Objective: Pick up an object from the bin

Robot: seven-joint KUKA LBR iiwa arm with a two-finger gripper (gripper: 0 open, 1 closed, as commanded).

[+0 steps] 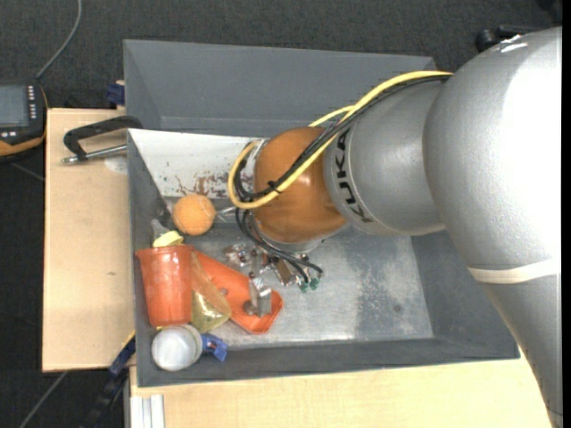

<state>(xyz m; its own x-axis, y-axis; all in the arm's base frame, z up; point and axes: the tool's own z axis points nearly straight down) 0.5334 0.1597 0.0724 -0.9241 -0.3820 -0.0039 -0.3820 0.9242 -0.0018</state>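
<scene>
Orange plastic piece point(228, 283) lies near-left, gripper point(260, 300) at its right end; clenched or released, I cannot tell. Any lift should go straight up, clear of the cup point(164, 285).

Orange ball point(194, 214) nr orange cup point(163, 283)

I see several things in the bin point(384, 315), among them: one orange cup point(163, 283), one orange ball point(194, 214) behind it, one orange plastic piece point(234, 285) right of it, one white knob point(176, 348) before it.
</scene>
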